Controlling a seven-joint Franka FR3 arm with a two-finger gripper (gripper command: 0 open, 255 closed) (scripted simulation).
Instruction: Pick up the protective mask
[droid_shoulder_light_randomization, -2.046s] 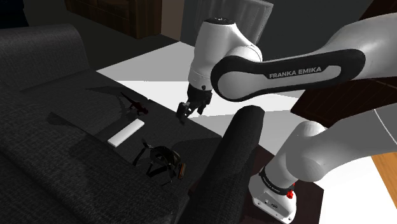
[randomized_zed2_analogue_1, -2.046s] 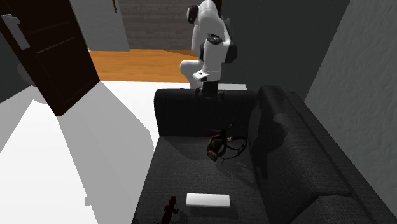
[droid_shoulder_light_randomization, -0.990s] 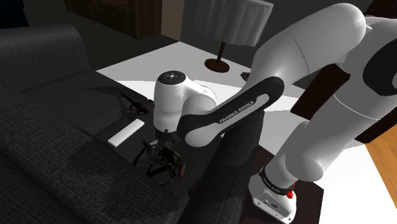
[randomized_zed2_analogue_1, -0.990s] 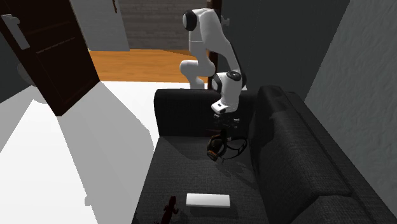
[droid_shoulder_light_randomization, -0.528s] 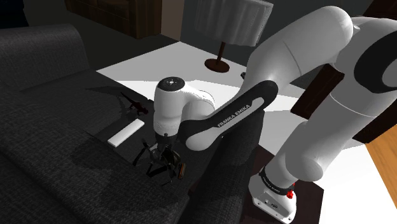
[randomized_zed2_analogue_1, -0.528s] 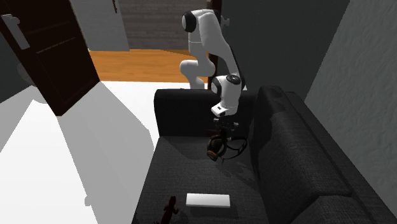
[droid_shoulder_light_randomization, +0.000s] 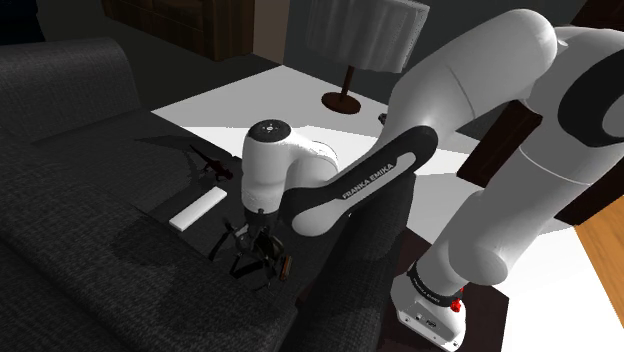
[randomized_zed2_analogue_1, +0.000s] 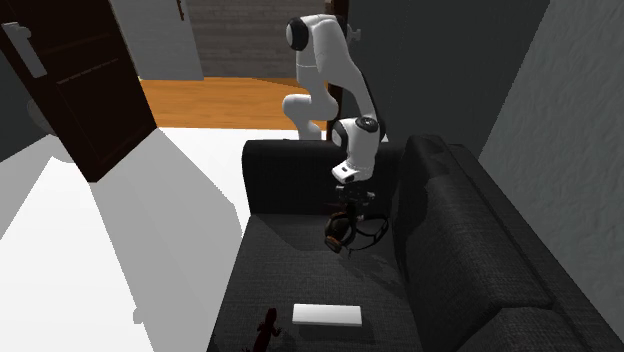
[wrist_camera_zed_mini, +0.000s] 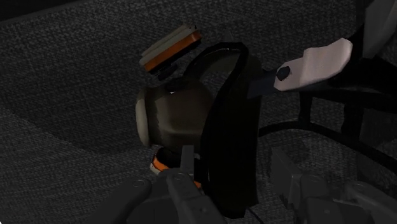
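Two seconds back the white arm (droid_shoulder_light_randomization: 480, 120) was raised, its black fingers (droid_shoulder_light_randomization: 257, 233) in the air above the front edge of the seat. A second ago it had swung down over the mask, and since the last half second it has barely shifted. The dark, rounded protective mask (droid_shoulder_light_randomization: 268, 264) with black straps lies where it lay throughout, on the seat of the charcoal fabric sofa (droid_shoulder_light_randomization: 80, 250), close to the armrest nearest the stand. The flat white rectangular slab (droid_shoulder_light_randomization: 197, 209) and the small reddish-brown figure with thin limbs (droid_shoulder_light_randomization: 212, 163), farther along the seat, have not moved either.

In the wrist view the fingers (wrist_camera_zed_mini: 291, 183) stand apart, low over the mask (wrist_camera_zed_mini: 172, 114), with its black band between them. One finger is close against the band and the other shows a gap, so nothing is clasped. In the second exterior view the fingers (randomized_zed2_analogue_1: 348, 207) hang just above the mask (randomized_zed2_analogue_1: 338, 236).

Counted:
- one arm (randomized_zed2_analogue_1: 325, 50) with two fingers
- one mask, carrying two orange-edged filter cartridges (wrist_camera_zed_mini: 172, 48) and one pale tab (wrist_camera_zed_mini: 318, 60) on a strap
- one white slab (randomized_zed2_analogue_1: 327, 315) and one reddish-brown figure (randomized_zed2_analogue_1: 266, 328), both well apart from the mask
- one sofa (randomized_zed2_analogue_1: 300, 275)
- one lamp with a pale shade (droid_shoulder_light_randomization: 365, 30), standing on the white surface beyond the sofa
- one dark wooden door (randomized_zed2_analogue_1: 85, 90)
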